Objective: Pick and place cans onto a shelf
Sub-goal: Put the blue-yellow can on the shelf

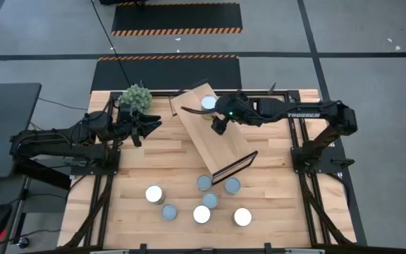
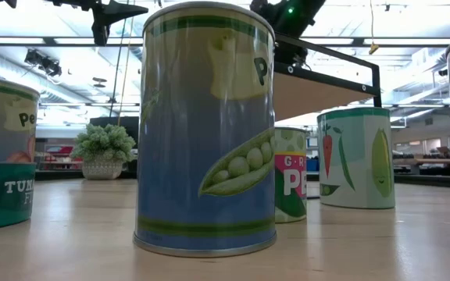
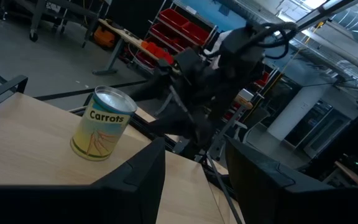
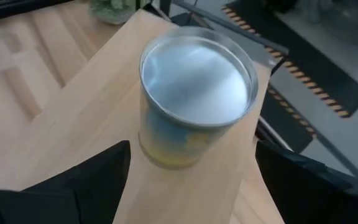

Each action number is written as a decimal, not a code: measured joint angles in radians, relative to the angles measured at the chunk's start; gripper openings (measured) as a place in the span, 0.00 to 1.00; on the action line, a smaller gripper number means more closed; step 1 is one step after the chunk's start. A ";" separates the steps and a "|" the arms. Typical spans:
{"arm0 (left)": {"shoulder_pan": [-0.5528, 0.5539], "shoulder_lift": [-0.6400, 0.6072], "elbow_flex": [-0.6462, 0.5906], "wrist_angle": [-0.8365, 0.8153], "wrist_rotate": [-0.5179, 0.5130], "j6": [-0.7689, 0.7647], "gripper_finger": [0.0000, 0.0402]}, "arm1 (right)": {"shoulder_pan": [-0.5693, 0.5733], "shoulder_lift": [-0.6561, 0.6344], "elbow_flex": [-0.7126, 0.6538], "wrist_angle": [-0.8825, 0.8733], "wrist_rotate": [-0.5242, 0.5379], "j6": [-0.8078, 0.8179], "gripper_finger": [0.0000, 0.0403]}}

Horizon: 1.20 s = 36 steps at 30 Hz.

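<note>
Status: 1 can done, 7 to go, as far as the views show.

- Carrots can [image 1: 208, 103] stands upright on the shelf [image 1: 213, 137], near its far end corner. The shelf lies diagonally across the far-centre of the table [image 1: 273, 204], dark frame end pointing toward the near side.
- Right gripper [image 1: 217, 121] is just beside that can, over the shelf plank, fingers spread wide w/ nothing between them. Right wrist view shows the can standing free ahead of the open fingers, not touching either. Reads as a finished placement, but that's my judgement.
- Left gripper [image 1: 149, 127] waits near the far-left corner of the table, next to the plant ball [image 1: 137, 95]. Fingers partly apart, empty per the left wrist view.
- Remaining cans [image 1: 204, 200]: 7 upright in a loose cluster by the near edge, centre. One sits just beside the shelf's frame end; the rest are spread toward the near-left and near-centre. None on the shelf.

Next, I'd guess, the right arm goes back to the near-edge cluster for can no. 2. The shelf has plenty of bare plank left along its length.
</note>
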 joint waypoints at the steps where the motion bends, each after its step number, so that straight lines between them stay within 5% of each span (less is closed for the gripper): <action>1: 0.000 0.000 0.000 0.000 0.000 0.000 0.43 | 0.001 0.006 0.000 0.003 0.013 0.012 0.88; 16: 0.000 0.000 0.000 0.034 0.000 -0.001 0.43 | -0.066 0.103 0.000 0.073 0.043 0.074 0.87; 36: 0.000 0.000 0.000 0.042 0.000 0.001 0.43 | -0.235 0.116 0.000 0.235 -0.176 -0.204 0.87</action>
